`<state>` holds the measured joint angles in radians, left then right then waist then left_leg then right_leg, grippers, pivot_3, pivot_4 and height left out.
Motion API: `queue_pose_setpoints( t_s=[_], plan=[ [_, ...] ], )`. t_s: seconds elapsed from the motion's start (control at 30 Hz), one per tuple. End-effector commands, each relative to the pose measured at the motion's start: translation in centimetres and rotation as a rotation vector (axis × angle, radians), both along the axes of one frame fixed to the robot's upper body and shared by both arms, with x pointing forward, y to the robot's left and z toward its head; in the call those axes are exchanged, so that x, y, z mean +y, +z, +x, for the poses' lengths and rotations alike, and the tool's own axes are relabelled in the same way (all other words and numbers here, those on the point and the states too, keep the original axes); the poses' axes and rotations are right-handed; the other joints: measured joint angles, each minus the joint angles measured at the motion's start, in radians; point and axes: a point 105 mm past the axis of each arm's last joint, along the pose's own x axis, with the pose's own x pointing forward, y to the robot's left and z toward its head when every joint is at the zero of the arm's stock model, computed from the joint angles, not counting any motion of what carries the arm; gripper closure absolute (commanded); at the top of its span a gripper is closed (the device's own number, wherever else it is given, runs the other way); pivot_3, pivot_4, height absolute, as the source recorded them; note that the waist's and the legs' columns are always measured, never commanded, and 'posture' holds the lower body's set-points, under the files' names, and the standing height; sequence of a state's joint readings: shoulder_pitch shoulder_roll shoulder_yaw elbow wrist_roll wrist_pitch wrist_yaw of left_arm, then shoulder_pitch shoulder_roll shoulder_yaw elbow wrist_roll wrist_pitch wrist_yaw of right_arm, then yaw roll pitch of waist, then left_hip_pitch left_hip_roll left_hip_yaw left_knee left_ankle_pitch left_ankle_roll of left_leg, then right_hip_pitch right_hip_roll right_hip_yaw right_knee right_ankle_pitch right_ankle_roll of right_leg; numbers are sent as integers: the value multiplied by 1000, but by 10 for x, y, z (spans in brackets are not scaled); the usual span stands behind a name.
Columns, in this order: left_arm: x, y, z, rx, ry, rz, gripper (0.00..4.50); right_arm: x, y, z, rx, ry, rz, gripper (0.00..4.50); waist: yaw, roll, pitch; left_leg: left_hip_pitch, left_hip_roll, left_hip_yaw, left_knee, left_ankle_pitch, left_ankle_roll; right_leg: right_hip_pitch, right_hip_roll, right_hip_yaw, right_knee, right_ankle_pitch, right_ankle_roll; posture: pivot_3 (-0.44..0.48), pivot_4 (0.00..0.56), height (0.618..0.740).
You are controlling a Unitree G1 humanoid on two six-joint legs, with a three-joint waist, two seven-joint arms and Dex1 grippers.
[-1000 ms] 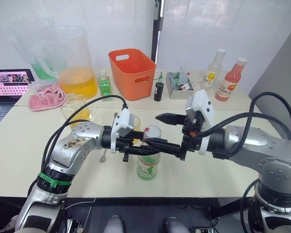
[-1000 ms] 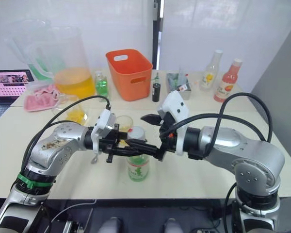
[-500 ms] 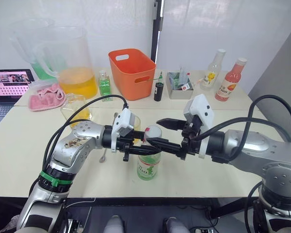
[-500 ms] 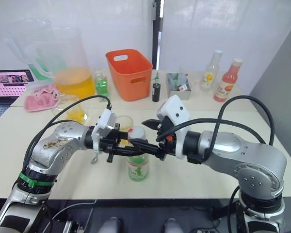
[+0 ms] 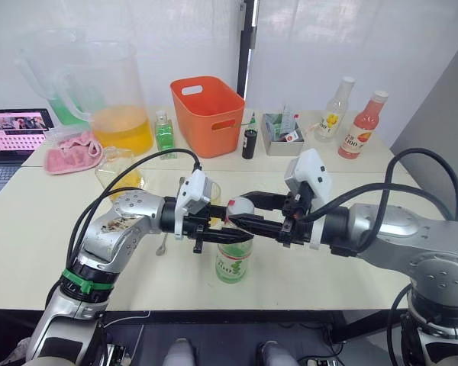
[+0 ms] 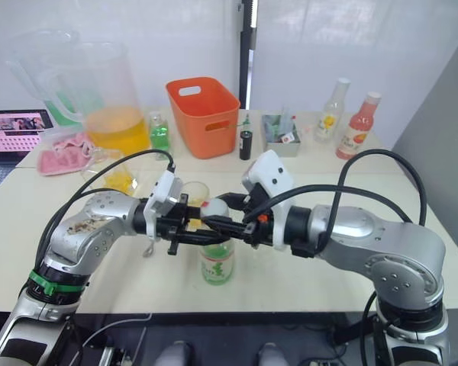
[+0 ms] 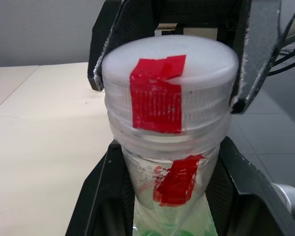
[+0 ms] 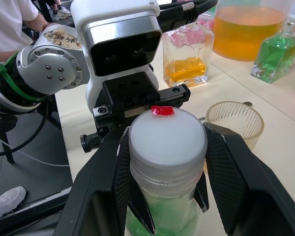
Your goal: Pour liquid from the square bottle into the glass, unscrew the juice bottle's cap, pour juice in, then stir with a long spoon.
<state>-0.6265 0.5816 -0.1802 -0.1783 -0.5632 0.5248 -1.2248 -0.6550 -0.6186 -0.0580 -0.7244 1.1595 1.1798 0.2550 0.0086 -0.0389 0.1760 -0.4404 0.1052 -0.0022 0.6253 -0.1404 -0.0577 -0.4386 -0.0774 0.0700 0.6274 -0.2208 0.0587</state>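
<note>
The step in hand is unscrewing the cap: the juice bottle (image 5: 233,259) stands upright on the table (image 5: 38,244), near its front edge and between the two arms. The left tool (image 5: 223,233) is clenched on the bottle's neck, just under the cap, its two black fingers (image 7: 101,196) pressing the clear plastic on either side of the red tape strip, so it serves as the anchor. The right tool (image 5: 243,211) has its fingers (image 8: 236,172) set on opposite sides of the cap (image 8: 167,142); they appear to touch the ribbed white rim, so I judge it to be grasping the cap, though how firmly is hard to say. The cap's red tape no longer lines up with the tape on the neck, so the twist looks partly done. The glass (image 8: 235,123) stands just behind the bottle, and the square bottle (image 8: 188,56) with its yellow-orange liquid (image 8: 187,69) rests farther back toward the left arm. A thin spoon (image 5: 162,244) lies on the table under the left forearm. Next, the right tool needs to turn the cap further about the bottle's axis while the left holds the neck steady, then lift it clear; a loose grip could slip on the ribs or tip the bottle.
</note>
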Motion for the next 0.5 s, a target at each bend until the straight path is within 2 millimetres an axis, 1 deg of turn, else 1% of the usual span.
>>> queue_pose_setpoints(
  t_s=[0.03, 0.13, 0.27, 0.4, 0.5],
  plan=[
    [1, -16, 5, 24, 51, 62, 3099, 2, 12, -2, -52, 14, 22, 2812, -1, 0, 0, 0, 0, 0, 0, 0, 0, 0, 0, 0, 0, 0, 0, 0, 150, 703],
    [2, -15, 6, 20, 58, 61, 3099, 5, 10, -4, -41, 59, 3, 2812, -1, 0, 0, 0, 0, 0, 0, 0, 0, 0, 0, 0, 0, 0, 0, 0, 150, 703],
    [3, -14, 7, 17, 71, 61, 3099, 9, 5, -9, -26, 176, -51, 2812, -2, 0, 0, 0, 0, 0, 0, 0, 0, 0, 0, 0, 0, 0, 0, 0, 150, 703],
    [6, -14, 3, 14, 84, 62, 3099, 9, 5, -8, -66, 380, -121, 2812, -5, 0, 0, 0, 0, 0, 0, 0, 0, 0, 0, 0, -1, 0, 0, 0, 150, 703],
    [10, -14, 2, 8, 104, 63, 3099, 5, 3, 0, -101, 505, -172, 2812, -9, 0, 0, 0, 0, 0, 0, 0, 0, 0, 0, 0, -1, 0, 0, 0, 150, 703]
  ],
)
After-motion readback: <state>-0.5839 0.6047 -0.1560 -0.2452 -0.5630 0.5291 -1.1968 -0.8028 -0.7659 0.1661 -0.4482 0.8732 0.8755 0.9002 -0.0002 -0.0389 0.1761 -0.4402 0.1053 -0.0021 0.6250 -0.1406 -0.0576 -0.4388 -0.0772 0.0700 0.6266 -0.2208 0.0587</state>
